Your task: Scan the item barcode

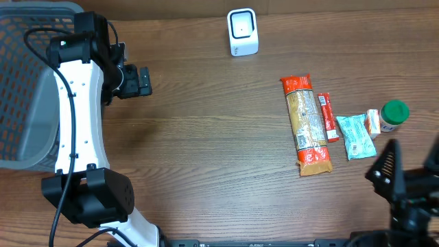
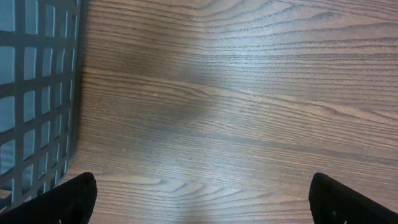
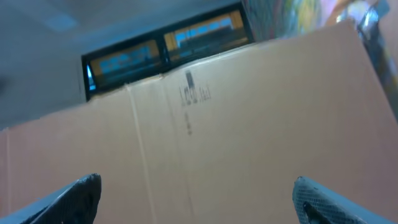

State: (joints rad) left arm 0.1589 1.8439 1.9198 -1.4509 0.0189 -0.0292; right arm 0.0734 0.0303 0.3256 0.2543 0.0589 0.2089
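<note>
Long packet (image 1: 306, 125) — axis front-to-back (flat)

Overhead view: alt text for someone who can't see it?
Snack packets and a green-capped bottle sit at the table's right; a white scanner stands at the far edge. The left tool, beside a grey basket, and the right tool are open, empty.

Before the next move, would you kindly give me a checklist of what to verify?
1. Left gripper fingers apart, nothing between them: ok.
2. Right gripper fingers apart, empty: ok.
3. Scanner upright, nothing in front of it: ok.
4. Long orange-ended packet free to grasp: cannot tell; the red bar lies right beside it.
5. Barcode facing up on any item: ok.
6. Right wrist view on the items: not ok; it shows a cardboard box.
</note>
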